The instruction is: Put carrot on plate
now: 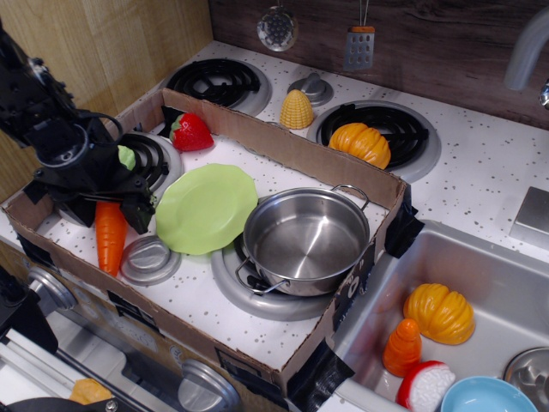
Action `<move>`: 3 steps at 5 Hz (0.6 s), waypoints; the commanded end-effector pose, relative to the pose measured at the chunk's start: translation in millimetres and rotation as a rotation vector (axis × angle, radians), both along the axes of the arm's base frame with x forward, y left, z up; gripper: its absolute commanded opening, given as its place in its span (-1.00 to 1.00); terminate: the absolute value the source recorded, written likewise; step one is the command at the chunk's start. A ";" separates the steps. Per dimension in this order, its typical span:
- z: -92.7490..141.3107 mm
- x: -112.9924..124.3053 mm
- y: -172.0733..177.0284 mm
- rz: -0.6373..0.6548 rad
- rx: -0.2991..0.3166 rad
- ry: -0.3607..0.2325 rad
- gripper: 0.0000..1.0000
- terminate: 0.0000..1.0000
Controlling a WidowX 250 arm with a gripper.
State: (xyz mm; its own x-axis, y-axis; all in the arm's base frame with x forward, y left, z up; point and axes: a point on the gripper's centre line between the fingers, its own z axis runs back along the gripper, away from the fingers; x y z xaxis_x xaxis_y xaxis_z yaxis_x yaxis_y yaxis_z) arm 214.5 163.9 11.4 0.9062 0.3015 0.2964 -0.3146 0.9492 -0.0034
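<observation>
The orange carrot (110, 240) lies in the cardboard tray at the front left, thick end towards the back, tip towards the tray's front wall. Its stem end is hidden under my black gripper (111, 206). The gripper is open, with one finger (142, 215) to the right of the carrot's thick end and the other to its left. The lime-green plate (206, 208) lies flat just right of the gripper, touching the steel pot.
A steel pot (304, 240) sits right of the plate. A grey stove knob lies beside the carrot's tip. A strawberry (192, 132) is at the tray's back. A small light green thing (127, 158) shows behind the gripper. Cardboard walls (283, 154) ring the tray; the sink holds other toys.
</observation>
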 end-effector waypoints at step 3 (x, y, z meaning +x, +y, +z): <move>54.5 22.3 -9.2 -0.137 0.152 -0.011 -1.00 -1.00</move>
State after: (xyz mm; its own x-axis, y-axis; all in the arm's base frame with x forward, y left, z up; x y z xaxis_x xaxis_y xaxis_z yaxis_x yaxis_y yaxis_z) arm 233.5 149.8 52.9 0.9466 0.1265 0.2966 -0.1682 0.9784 0.1198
